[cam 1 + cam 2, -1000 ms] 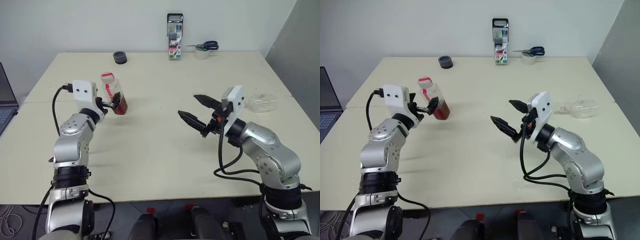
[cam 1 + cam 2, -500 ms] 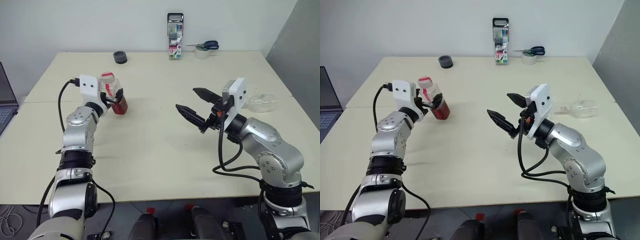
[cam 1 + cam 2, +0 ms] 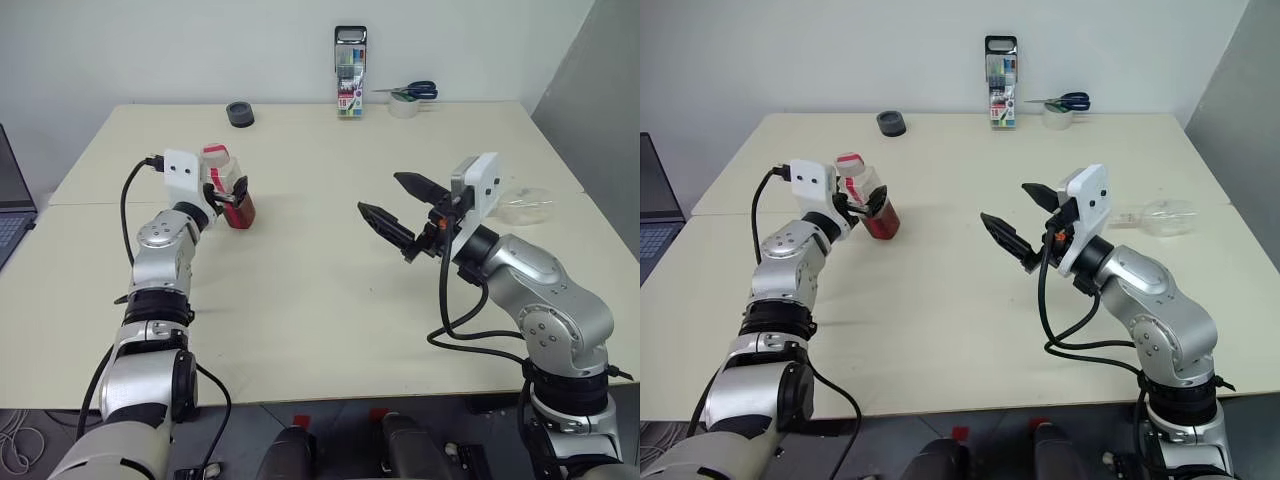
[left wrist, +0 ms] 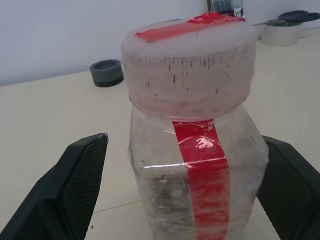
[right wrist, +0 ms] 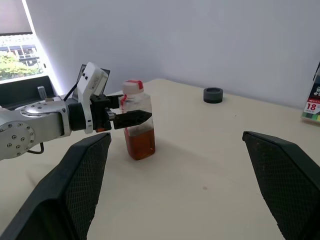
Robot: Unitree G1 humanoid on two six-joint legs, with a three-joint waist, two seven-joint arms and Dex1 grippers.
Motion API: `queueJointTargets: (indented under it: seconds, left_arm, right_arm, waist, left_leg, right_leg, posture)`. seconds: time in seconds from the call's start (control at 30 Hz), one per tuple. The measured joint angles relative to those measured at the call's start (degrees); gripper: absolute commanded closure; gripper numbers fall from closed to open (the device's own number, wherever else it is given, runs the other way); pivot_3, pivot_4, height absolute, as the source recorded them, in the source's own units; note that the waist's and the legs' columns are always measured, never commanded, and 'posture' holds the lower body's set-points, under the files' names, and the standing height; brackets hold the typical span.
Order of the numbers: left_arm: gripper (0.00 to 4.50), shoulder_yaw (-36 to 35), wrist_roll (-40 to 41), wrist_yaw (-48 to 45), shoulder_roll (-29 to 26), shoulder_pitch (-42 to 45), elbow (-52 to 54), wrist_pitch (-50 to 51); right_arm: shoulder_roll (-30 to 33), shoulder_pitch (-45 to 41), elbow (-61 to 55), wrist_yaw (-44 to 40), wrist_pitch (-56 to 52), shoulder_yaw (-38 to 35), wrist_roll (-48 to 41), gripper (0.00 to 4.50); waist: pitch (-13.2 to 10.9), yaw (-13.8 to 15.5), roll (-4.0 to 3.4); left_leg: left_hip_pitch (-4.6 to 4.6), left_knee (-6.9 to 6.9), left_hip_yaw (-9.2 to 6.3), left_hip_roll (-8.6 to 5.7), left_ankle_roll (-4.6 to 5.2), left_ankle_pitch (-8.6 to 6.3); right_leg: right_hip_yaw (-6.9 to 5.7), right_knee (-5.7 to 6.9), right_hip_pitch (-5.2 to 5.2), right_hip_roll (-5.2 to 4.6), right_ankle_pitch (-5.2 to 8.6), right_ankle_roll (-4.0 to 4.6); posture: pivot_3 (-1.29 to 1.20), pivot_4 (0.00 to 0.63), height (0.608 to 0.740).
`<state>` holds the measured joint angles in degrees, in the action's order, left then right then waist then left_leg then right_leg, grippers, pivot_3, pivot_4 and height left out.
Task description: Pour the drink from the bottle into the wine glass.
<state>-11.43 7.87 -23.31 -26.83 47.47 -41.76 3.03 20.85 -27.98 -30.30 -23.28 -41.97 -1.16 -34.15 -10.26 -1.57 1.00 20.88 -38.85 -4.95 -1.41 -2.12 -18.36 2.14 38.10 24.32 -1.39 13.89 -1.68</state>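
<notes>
Left gripper (image 3: 230,192) advanced since earlier frame, fingers wide astride capped bottle (image 3: 227,186), ungripped. Right gripper (image 3: 397,205) wide, empty. Wine glass (image 3: 522,205) lying at 3 o'clock; drink (image 5: 140,143) unpoured.

**Bystanders on the tabletop**

A pale cream tabletop (image 3: 300,300) is spreading under everything, with a seam running across its left part. At the far edge, a black-topped case of coloured pens (image 3: 350,73) is standing upright against the white wall. Just beside it, blue-handled scissors (image 3: 412,92) are lying on top of a roll of tape (image 3: 404,107). A small dark round cap-like object (image 3: 239,114) is sitting farther left. A laptop (image 3: 12,205) is peeking in beyond the tabletop's left side.
</notes>
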Motion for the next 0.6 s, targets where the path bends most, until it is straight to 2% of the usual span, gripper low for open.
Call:
queueJointTargets:
  seconds: [0.07, 0.23, 0.3, 0.6]
  left_arm:
    - [0.65, 0.0, 0.0, -0.3, 0.0, 0.4, -0.6, -0.4]
    - [2.26, 0.0, 0.1, -1.2, 0.1, 0.5, -0.6, -1.4]
    - [2.60, 0.0, 0.1, -1.1, 0.3, 0.5, -0.6, -1.5]
    - [2.63, 0.0, 0.0, -0.9, 0.3, 0.4, 0.1, -0.5]
  right_arm:
    - [0.0, 0.0, 0.0, 0.2, 0.0, 0.0, -0.3, 0.00]
    - [0.4, 0.0, 0.0, 0.8, 0.0, 0.0, -0.4, 0.00]
    - [0.4, 0.1, 0.0, 0.8, 0.0, 0.0, -0.5, 0.00]
    - [0.7, 0.2, 0.0, 1.2, 0.1, 0.0, -0.1, 0.00]
  waist:
    - [0.0, 0.0, 0.00]
    - [0.0, 0.0, 0.00]
    - [0.0, 0.0, 0.00]
    - [0.0, -0.1, 0.00]
  left_leg:
    - [0.00, 0.00, 0.00, 0.00, 0.00, 0.00]
    - [0.00, 0.00, 0.00, 0.00, 0.00, 0.00]
    - [0.00, 0.00, 0.00, 0.00, 0.00, 0.00]
    - [0.00, 0.00, 0.01, 0.01, 0.00, 0.00]
  right_leg:
    - [0.00, 0.00, 0.00, 0.00, 0.00, 0.00]
    - [0.00, 0.00, 0.00, 0.00, 0.00, 0.00]
    - [0.01, 0.01, 0.01, 0.00, 0.00, 0.00]
    - [0.01, 0.02, 0.02, 0.00, 0.00, 0.00]
  posture:
    - [0.00, 0.150, 0.740]
    - [0.00, 0.150, 0.740]
    - [0.00, 0.150, 0.740]
    - [0.00, 0.150, 0.740]
